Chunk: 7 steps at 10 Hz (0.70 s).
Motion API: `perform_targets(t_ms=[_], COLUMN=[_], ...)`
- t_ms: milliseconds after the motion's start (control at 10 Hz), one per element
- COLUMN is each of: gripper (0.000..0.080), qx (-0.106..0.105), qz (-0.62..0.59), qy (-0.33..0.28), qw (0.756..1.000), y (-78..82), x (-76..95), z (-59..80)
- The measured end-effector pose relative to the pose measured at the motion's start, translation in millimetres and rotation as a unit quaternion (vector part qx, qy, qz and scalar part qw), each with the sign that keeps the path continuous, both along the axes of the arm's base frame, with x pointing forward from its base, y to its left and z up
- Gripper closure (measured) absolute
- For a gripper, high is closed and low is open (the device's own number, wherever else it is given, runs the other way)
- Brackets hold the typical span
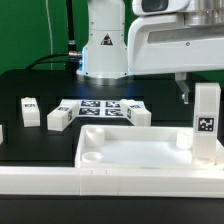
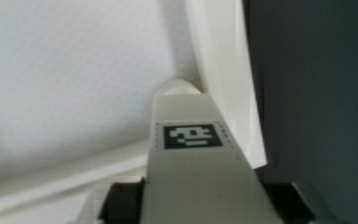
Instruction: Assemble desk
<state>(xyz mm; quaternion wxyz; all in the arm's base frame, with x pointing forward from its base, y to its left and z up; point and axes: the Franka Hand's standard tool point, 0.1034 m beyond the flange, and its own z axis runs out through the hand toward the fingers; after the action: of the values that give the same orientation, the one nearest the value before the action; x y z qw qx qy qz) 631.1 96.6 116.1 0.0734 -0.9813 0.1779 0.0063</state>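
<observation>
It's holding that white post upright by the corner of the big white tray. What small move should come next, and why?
Probably ease the leg down into the desk slab's round corner socket. The gripper seems shut on the leg, which stands upright at that corner with its tip by the rim. Whether it is already seated cannot be told.

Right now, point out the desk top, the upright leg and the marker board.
desk top (image 1: pixel 140 150): exterior view, bare inner surface.
upright leg (image 1: pixel 206 102): exterior view, face above its tag.
marker board (image 1: pixel 100 108): exterior view, middle tags.
</observation>
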Motion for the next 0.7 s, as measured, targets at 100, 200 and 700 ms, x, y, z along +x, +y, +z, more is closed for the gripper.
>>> perform_targets(t_ms=[100,200,700], gripper=[0.0505,0.0505,0.0506], qx=[0.001,0.001,0.016], qz=[-0.034,-0.085,-0.319], qy=[0.005,0.013,0.056], qw=[0.999,0.996,0.946], y=[0.7,1.9,11.7], x=[-0.2,-0.6,-2.9], z=[-0.1,-0.3,-0.9])
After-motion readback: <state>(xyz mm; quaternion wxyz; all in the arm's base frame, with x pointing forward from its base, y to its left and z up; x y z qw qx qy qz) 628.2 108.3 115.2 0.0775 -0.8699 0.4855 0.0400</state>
